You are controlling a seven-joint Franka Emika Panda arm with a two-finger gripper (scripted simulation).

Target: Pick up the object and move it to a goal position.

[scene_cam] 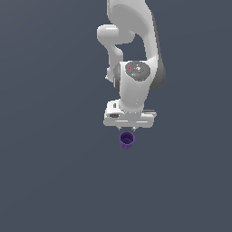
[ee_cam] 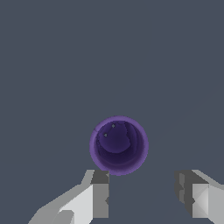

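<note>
1. Your white Panda arm [scene_cam: 136, 68] reaches down the middle of the exterior view, its gripper [scene_cam: 128, 129] pointing at a plain grey-blue floor [scene_cam: 50, 172].
2. The purple cup [scene_cam: 127, 140] stands upright on that floor just beyond the gripper's tips — open mouth up, faint ribs on its sides.
3. In the wrist view you look straight down into the cup [ee_cam: 118, 145]; its round rim and dark inside show whole.
4. The gripper [ee_cam: 142, 197] has its two fingers spread wide apart, with nothing between them.
5. The cup lies outside the gap — near one finger [ee_cam: 99, 192], apart from the other, and you cannot tell from either view whether the nearer pad touches its rim.
</note>
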